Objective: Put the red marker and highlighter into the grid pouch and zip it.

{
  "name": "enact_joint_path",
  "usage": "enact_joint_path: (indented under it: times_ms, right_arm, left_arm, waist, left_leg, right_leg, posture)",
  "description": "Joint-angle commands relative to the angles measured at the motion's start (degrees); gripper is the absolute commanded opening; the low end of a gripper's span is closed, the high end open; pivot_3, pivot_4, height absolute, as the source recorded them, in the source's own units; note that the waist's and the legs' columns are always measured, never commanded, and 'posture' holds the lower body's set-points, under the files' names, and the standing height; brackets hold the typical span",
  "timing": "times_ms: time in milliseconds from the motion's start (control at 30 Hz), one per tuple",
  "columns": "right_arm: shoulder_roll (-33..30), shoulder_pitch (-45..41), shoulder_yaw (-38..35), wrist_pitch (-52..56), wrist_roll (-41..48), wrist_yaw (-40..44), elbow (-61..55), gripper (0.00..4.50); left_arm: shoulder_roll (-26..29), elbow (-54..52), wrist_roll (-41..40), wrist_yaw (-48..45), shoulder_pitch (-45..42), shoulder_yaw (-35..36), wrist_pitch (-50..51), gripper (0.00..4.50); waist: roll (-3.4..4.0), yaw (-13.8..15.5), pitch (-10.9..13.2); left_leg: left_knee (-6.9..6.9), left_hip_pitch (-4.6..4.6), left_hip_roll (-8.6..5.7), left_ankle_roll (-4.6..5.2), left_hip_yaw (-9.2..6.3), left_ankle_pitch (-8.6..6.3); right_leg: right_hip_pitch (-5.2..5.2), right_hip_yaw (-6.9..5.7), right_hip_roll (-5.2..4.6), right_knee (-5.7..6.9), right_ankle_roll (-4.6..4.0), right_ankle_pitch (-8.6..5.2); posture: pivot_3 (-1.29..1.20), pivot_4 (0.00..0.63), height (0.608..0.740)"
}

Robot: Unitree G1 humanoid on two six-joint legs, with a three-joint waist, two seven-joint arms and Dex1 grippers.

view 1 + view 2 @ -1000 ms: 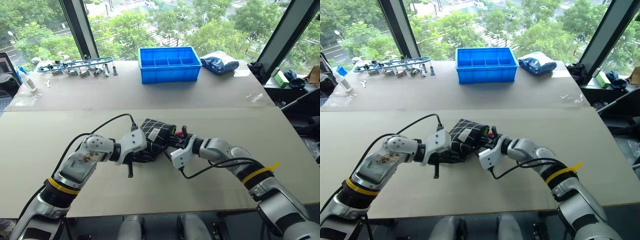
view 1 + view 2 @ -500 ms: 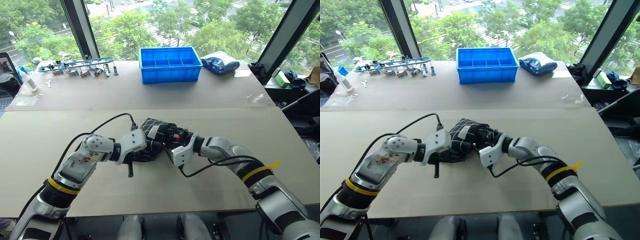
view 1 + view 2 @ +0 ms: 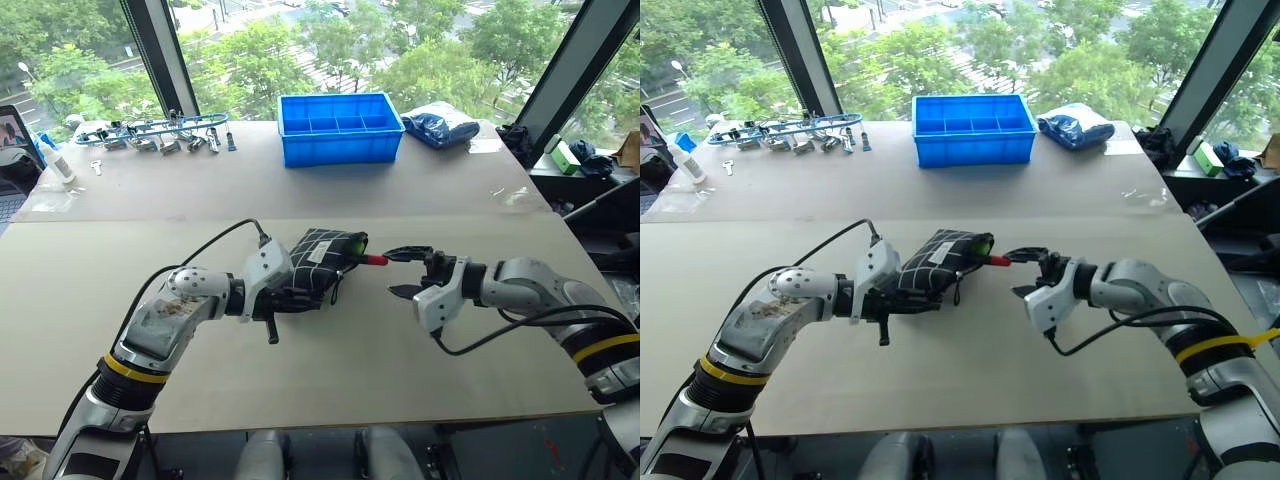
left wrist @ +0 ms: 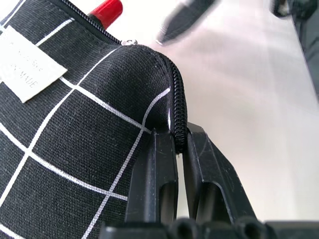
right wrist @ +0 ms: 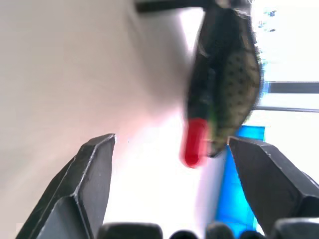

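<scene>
Left eye view: pale table [image 3: 330, 375] by windows [image 3: 250, 45]; left pincer [image 4: 180, 144] pinches grid pouch [image 3: 318, 262], right pincer [image 3: 408, 272] spread

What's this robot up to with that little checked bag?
It is packing pens into a black grid pouch on the table. The left gripper is shut on the pouch's zipper edge. A red marker sticks out of the pouch's open end, with a bit of the green highlighter beside it. The right gripper is open, just clear of the marker tip. The pouch isn't zipped yet.
</scene>
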Motion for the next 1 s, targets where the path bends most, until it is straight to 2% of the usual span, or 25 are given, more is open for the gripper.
enact_joint_path:
  times_ms: [33, 100, 200, 300, 533, 667, 733, 833, 867, 967, 1000]
  right_arm:
    - [-0.18, 1.41, -6.01, 9.48, 6.16, 3.08, -2.29, 3.99]
    - [2.39, 2.55, -9.3, 18.38, 9.71, 2.6, -1.65, 3.99]
    - [5.49, 4.54, -12.85, 25.82, 13.59, 2.6, -1.44, 3.99]
    - [7.01, 6.38, -15.35, 30.38, 15.62, 3.48, -3.16, 3.99]
    - [8.32, 6.93, -19.9, 37.68, 19.87, 5.66, -4.12, 3.99]
    - [9.32, 5.92, -21.78, 42.09, 22.61, 7.09, -5.93, 3.99]
    - [9.69, 5.98, -22.05, 43.47, 23.67, 8.32, -7.46, 3.99]
    - [10.02, 5.9, -22.47, 45.9, 25.09, 9.8, -10.07, 3.34]
    - [10.03, 5.85, -22.57, 46.77, 25.47, 10.15, -10.97, 2.94]
    - [9.95, 6.21, -23.35, 49.72, 27.94, 11.98, -14.15, 1.84]
    - [9.93, 6.36, -23.64, 50.54, 28.6, 12.36, -14.92, 1.62]
  left_arm:
    - [-2.31, -1.2, -4.54, 1.28, -1.52, 3.52, 1.83, 0.0]
    - [-3.6, -1.43, -6.25, 1.85, -1.65, 4.74, 2.29, 0.0]
    - [-4.99, -1.65, -8.24, 2.92, -1.59, 6.18, 2.63, 0.0]
    - [-6.1, -2.17, -11.13, 3.65, -1.68, 7.85, 3.27, 0.0]
    - [-10.07, -3.27, -24.6, 5.44, -1.36, 16.99, 6.78, 0.0]
    - [-6.18, -2.98, -22.92, 1.31, 2.72, 15.32, 4.32, 0.0]
    - [-2.21, -2.3, -17.03, -3.13, 6.42, 11.28, -1.7, 0.0]
    - [3.73, 2.4, -6.74, -8.15, 11.56, 4.84, -12.71, 0.0]
    - [4.96, 4.23, -4.15, -9.03, 12.6, 3.45, -15.67, 0.0]
    - [5.07, 7.19, -3.47, -8.91, 12.37, 3.71, -17.18, 0.0]
    - [4.85, 7.65, -3.69, -8.83, 12.06, 4.05, -17.22, 0.0]
  waist:
    - [0.0, -0.05, 0.0]
    - [-0.01, -0.02, 0.0]
    - [-0.01, 0.14, 0.01]
    - [-0.01, 0.28, 0.01]
    - [-0.01, 0.32, 0.01]
    - [0.0, 0.06, 0.0]
    - [0.0, -0.04, 0.0]
    - [0.01, 0.06, 0.01]
    - [0.01, 0.1, 0.01]
    - [0.02, 0.43, 0.02]
    - [0.02, 0.63, 0.02]
  left_leg:
    - [0.0, 0.02, 0.0, 0.01, 0.01, -0.01]
    - [0.01, 0.04, -0.03, 0.02, 0.03, -0.01]
    - [0.02, 0.05, -0.01, 0.02, 0.01, -0.01]
    - [0.02, 0.01, -0.02, 0.02, 0.02, -0.01]
    - [0.2, -0.06, -0.03, 0.07, 0.0, -0.04]
    - [0.19, -0.01, -0.02, 0.07, -0.03, -0.04]
    - [0.16, 0.0, 0.0, 0.07, -0.01, -0.04]
    - [0.13, 0.03, 0.04, 0.06, 0.06, -0.05]
    - [0.13, 0.03, 0.05, 0.06, 0.09, -0.05]
    - [0.13, 0.02, 0.06, 0.1, 0.13, -0.07]
    - [0.14, -0.03, 0.08, 0.12, 0.12, -0.09]
  right_leg:
    - [0.01, 0.07, 0.0, 0.01, 0.01, 0.01]
    - [0.0, 0.12, 0.0, 0.04, 0.03, 0.02]
    - [0.02, 0.12, 0.03, 0.03, 0.02, 0.02]
    - [0.01, 0.12, 0.03, 0.0, 0.03, 0.02]
    - [0.01, 0.2, 0.03, 0.02, 0.08, 0.03]
    - [0.03, 0.24, 0.11, 0.02, 0.08, 0.03]
    - [0.01, 0.33, 0.17, 0.01, 0.07, 0.02]
    - [-0.01, 0.49, 0.31, -0.04, 0.06, 0.02]
    - [0.0, 0.6, 0.37, -0.07, 0.06, 0.02]
    - [-0.02, 0.67, 0.4, -0.06, 0.06, 0.02]
    - [-0.03, 0.66, 0.4, -0.06, 0.06, 0.02]
  posture:
    - [0.0, 0.15, 0.74]
    - [0.0, 0.15, 0.74]
    - [0.0, 0.15, 0.74]
    - [0.0, 0.15, 0.74]
    - [0.0, 0.15, 0.74]
    - [0.0, 0.15, 0.74]
    - [0.0, 0.15, 0.74]
    - [0.0, 0.15, 0.74]
    - [0.0, 0.15, 0.74]
    - [0.0, 0.15, 0.74]
    - [0.0, 0.15, 0.74]
